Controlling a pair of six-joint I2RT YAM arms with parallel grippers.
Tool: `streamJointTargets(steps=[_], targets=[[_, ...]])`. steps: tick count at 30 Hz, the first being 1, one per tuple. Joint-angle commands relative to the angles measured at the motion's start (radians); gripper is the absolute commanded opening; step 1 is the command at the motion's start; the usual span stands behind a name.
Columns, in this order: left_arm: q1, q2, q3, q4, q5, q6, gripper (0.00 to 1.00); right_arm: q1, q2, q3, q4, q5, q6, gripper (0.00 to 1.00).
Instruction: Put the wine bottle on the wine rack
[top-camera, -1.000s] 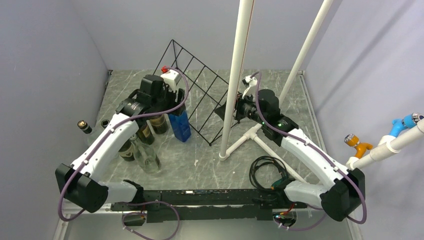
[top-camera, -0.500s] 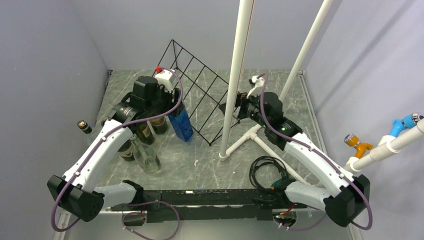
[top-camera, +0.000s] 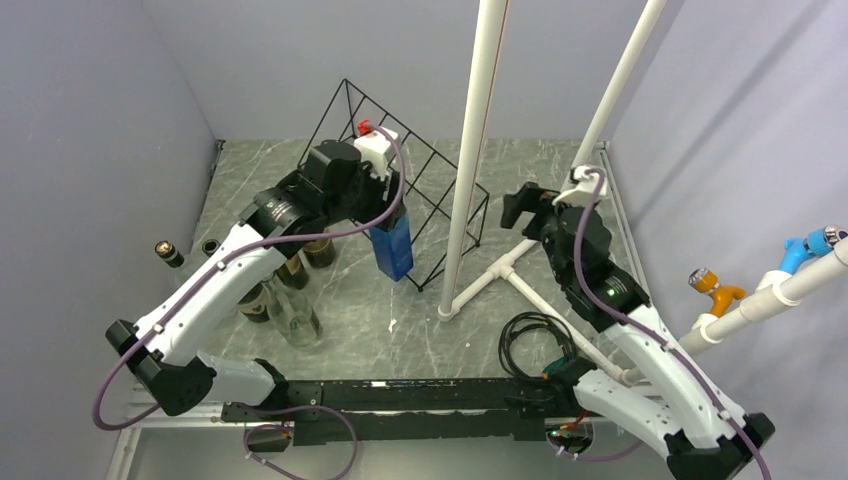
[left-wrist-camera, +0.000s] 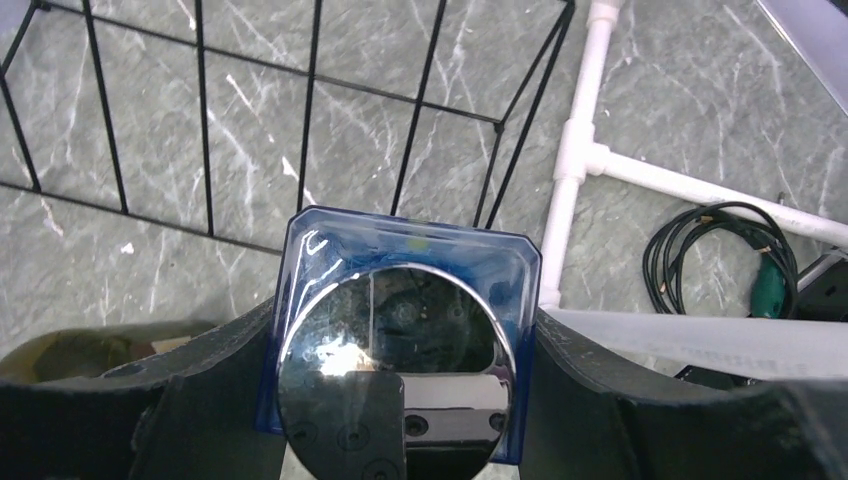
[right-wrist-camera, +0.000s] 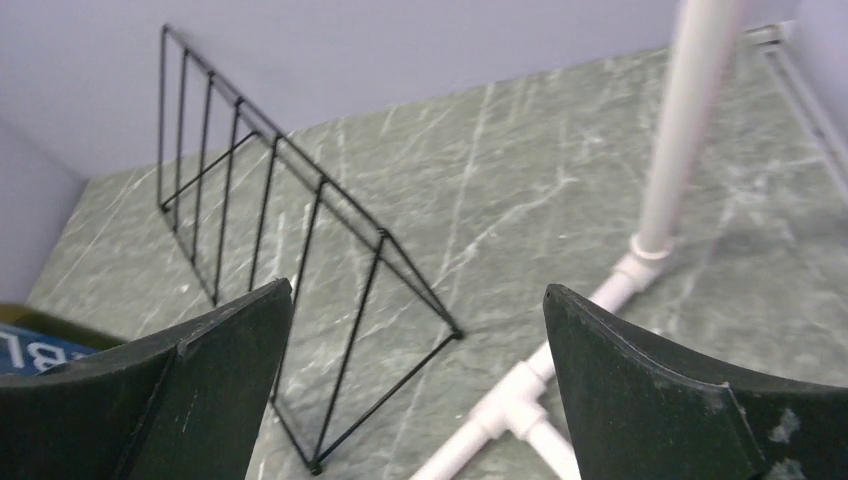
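The left hand (left-wrist-camera: 400, 400) is clamped on the blue wine bottle (left-wrist-camera: 400, 255). One finger presses each flat side just under the chrome cap (left-wrist-camera: 395, 345), so the square body hangs straight down below the palm, clear of the desk (left-wrist-camera: 700, 80). Gripping high on the shoulders probably leaves the body free to be tipped and laid down.

Just ahead of the hand and lower lies the wine rack (left-wrist-camera: 313, 90). Its slanted bars run away from the fingers, and the bottle is not touching them yet. By my reading, the bottle has to be leaned over to match that slope.

Off to the hand's inner side, the white pipe frame (left-wrist-camera: 575, 160) stands close by the rack's end and narrows the approach there. A cable coil (left-wrist-camera: 718, 208) lies beyond it. Behind the hand stand other bottles, including a clear glass bottle (top-camera: 295, 320).

The right hand (right-wrist-camera: 415, 290) is spread wide and empty, well apart from the rack, so it blocks nothing.
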Motion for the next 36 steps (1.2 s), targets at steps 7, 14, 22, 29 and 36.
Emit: streamJointTargets(steps=[7, 14, 22, 29, 36], targets=[[-0.088, 0.105, 0.146, 0.115, -0.102, -0.044, 0.00, -0.006, -0.169, -0.116, 0.023, 0.197, -0.129, 1.00], [-0.127, 0.199, 0.216, 0.116, -0.129, -0.057, 0.00, -0.006, -0.191, -0.171, 0.049, 0.156, -0.130, 1.00], [-0.147, 0.289, 0.283, 0.080, -0.171, -0.060, 0.00, -0.007, -0.226, -0.213, 0.068, 0.139, -0.138, 1.00], [-0.155, 0.323, 0.292, 0.054, -0.205, -0.061, 0.00, -0.008, -0.271, -0.236, 0.080, 0.131, -0.137, 1.00], [-0.154, 0.363, 0.305, 0.020, -0.227, -0.055, 0.00, -0.008, -0.257, -0.248, 0.090, 0.128, -0.139, 1.00]])
